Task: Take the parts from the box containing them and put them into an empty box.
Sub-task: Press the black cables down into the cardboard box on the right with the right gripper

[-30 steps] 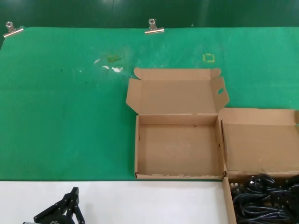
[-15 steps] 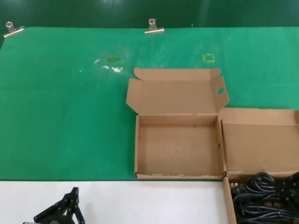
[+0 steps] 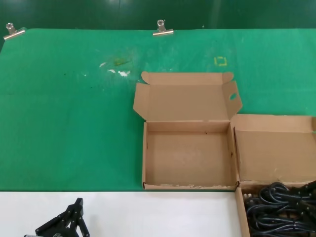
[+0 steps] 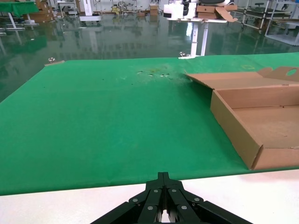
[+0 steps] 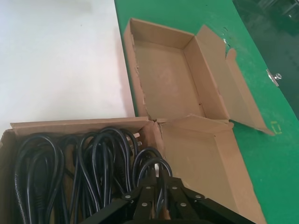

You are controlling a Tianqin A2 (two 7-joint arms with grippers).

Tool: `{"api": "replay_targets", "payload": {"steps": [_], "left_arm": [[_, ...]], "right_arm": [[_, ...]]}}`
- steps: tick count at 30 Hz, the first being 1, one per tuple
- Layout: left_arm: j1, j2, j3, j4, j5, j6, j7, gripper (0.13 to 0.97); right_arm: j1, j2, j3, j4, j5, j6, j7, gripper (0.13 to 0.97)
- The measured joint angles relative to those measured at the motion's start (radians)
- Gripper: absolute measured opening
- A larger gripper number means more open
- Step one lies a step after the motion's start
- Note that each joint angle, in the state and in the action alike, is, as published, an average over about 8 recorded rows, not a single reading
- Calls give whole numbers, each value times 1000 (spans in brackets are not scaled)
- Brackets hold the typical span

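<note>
Over the last second little has changed on your table. The only shift is at the box containing them (image 3: 274,153), which touches the empty box's (image 3: 144,158) right wall. There the right gripper (image 3: 309,190) has eased slightly over the parts (image 3: 271,207), and the black loops beside it lie a touch differently than they did. The right wrist view shows that gripper (image 5: 158,184) low over the coiled cables (image 5: 70,168). Its fingers are drawn narrow, almost to a point, with one loop lying right against the tips. I cannot tell whether a strand is actually pinched there. All the parts are still in their own box, and the empty box (image 5: 128,60) stands open on the green mat (image 3: 74,123) with its holed flap up and nothing inside. I judge you are at the first pick, with no transfer made yet. Before lifting, check that the grip is on a whole bundle and not a single loop, because the coils are loose and could snag their neighbours. The left gripper (image 3: 78,204) has not stirred. It sits parked over the white table edge (image 3: 148,212), well to the left of the empty box and nearer you, with its fingers closed together (image 4: 163,177).
</note>
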Motion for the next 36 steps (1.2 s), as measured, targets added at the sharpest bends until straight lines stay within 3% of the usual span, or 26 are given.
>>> {"api": "replay_targets", "payload": {"steps": [7, 16, 24, 36], "left_arm": [[0, 0, 0, 0, 0, 0, 0, 149], [0, 0, 0, 0, 0, 0, 0, 149], [0, 0, 0, 0, 0, 0, 0, 149], [0, 0, 0, 0, 0, 0, 0, 149]], "right_arm": [[13, -23, -19, -23, -10, 3, -24, 186], [37, -46, -41, -51, -22, -6, -38, 298], [69, -70, -60, -88, -35, -18, -42, 474], [107, -113, -84, -148, -38, -22, -55, 474]]}}
